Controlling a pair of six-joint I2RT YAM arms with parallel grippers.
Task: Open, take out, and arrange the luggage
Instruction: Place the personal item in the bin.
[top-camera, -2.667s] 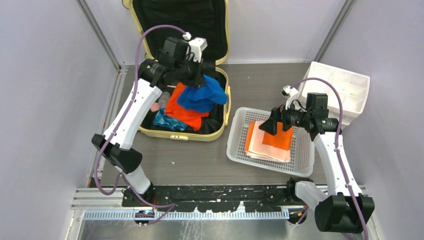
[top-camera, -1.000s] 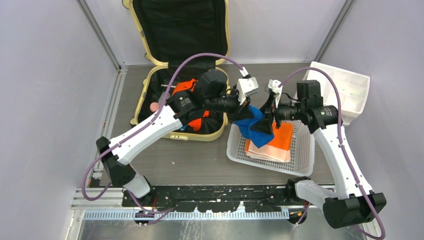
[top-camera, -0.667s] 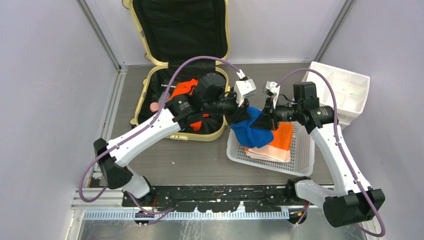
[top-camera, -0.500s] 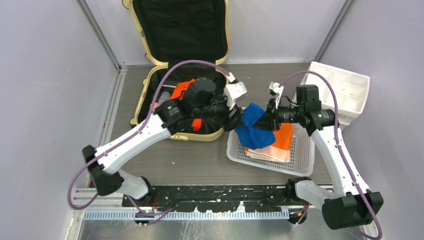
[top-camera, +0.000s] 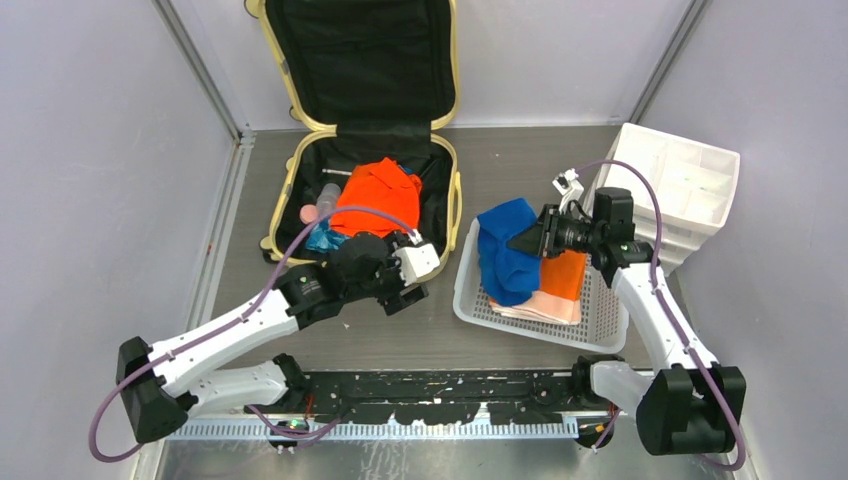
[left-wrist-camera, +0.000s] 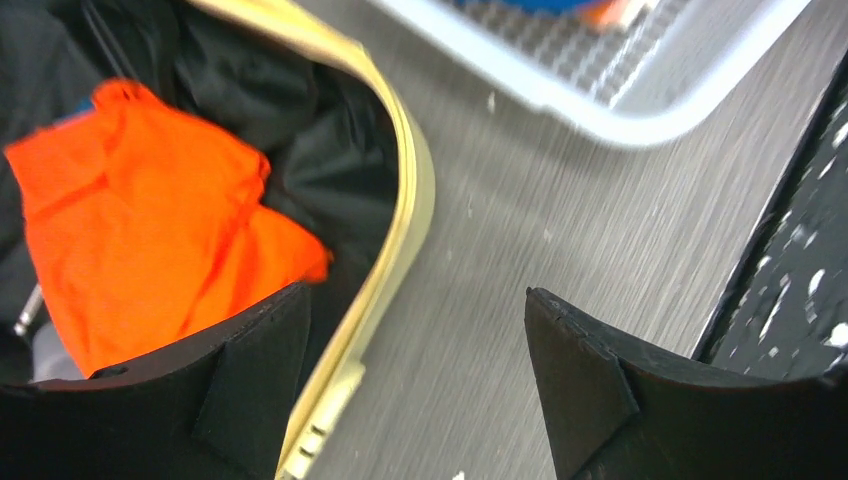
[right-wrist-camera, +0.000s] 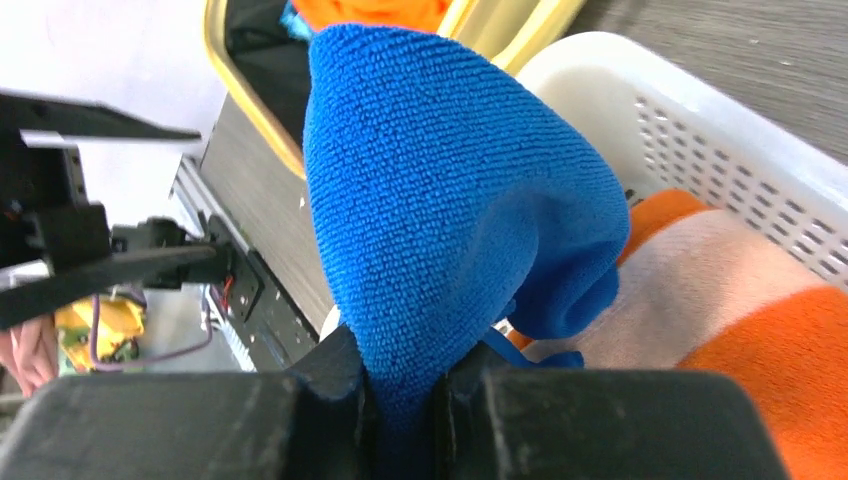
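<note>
Luggage (top-camera: 360, 60) is lying open at the far left of the counter (top-camera: 400, 335), with its lid leaning up against the far wall.

- **Handling:** The yellow shell looks hard and smooth, probably stiff and a bit slippery for fingers. It is bulky, so the rim (left-wrist-camera: 405, 200) seems the likeliest place to take hold. The black lining looks soft and would give under a pinch.
- **In the luggage:** An orange cloth (top-camera: 375, 195) is lying rumpled in the lower half. Some small items are sitting at its left edge, too small to name.
- **In the basket:** The basket (top-camera: 530, 325) is sitting just right of the luggage, holding a folded orange and peach cloth (top-camera: 565, 285).
- **Drawer bin:** The drawer bin (top-camera: 680, 180) is standing at far right. Its contents cannot be made out.
- **Right gripper:** The right gripper (right-wrist-camera: 405, 385) is pinching a fold of blue cloth (right-wrist-camera: 440, 180) tight. The cloth is draping over the basket's left part. It looks light and limp, so a bunched fold is a sound hold.
- **Left gripper:** The left gripper (left-wrist-camera: 412, 300) is hovering with its jaws wide apart and nothing between them. It is above the counter, just near of the luggage's near right corner.
</note>
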